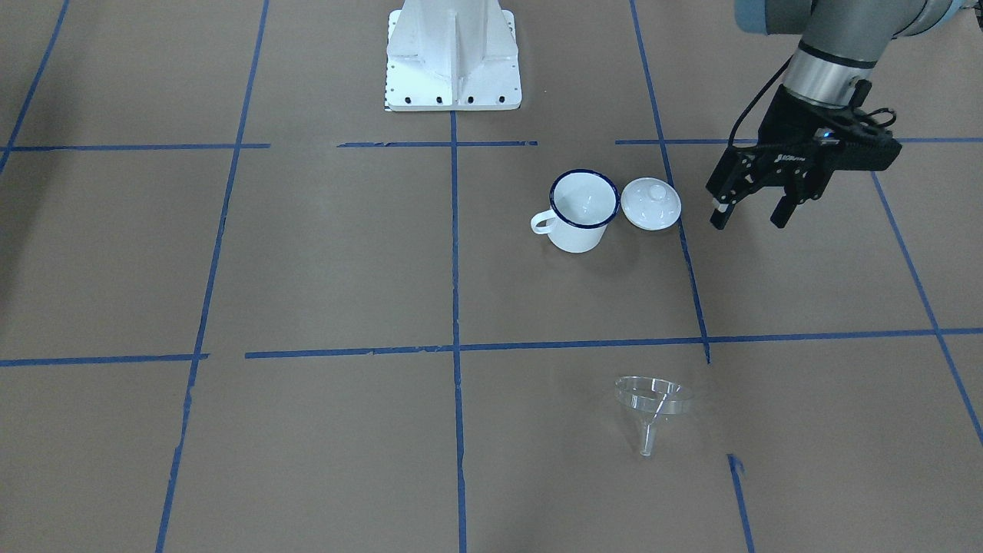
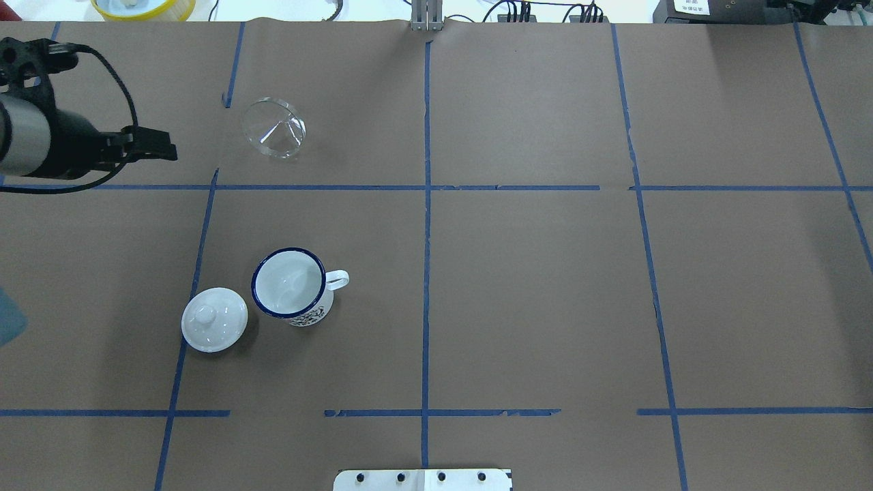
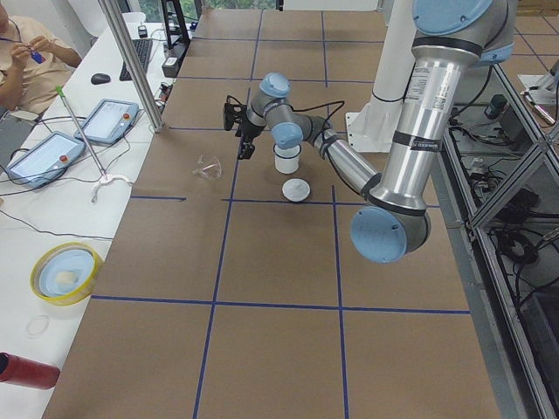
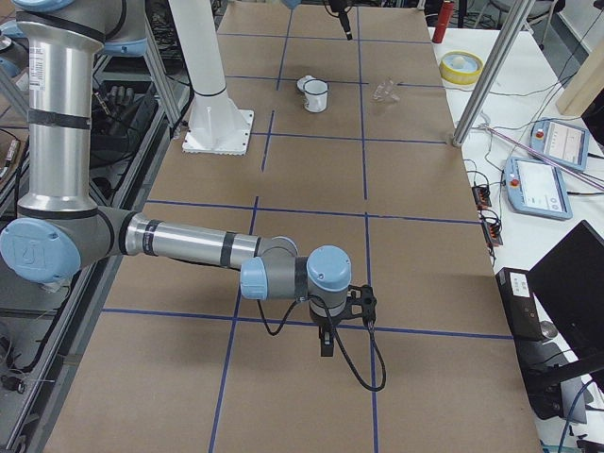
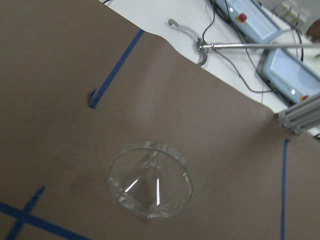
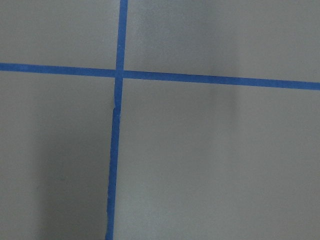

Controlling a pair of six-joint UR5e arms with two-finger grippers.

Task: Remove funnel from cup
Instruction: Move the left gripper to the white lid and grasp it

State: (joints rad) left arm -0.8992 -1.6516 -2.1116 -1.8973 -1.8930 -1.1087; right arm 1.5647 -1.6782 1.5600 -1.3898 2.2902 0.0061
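Observation:
The clear funnel [image 1: 651,403] lies on its side on the brown table, apart from the cup; it also shows in the overhead view [image 2: 274,128] and the left wrist view [image 5: 150,180]. The white enamel cup [image 1: 581,215] with a dark blue rim stands upright and empty [image 2: 290,286]. My left gripper [image 1: 749,221] is open and empty, raised high above the table, nearer the funnel than the lid. My right gripper [image 4: 326,347] hangs far down the table; I cannot tell whether it is open or shut.
A round white knobbed lid [image 1: 650,204] [image 2: 214,319] lies right next to the cup. The robot's white base [image 1: 453,57] stands behind the cup. Blue tape lines cross the table. Operators' pendants [image 5: 292,70] and cables lie past the table's far edge.

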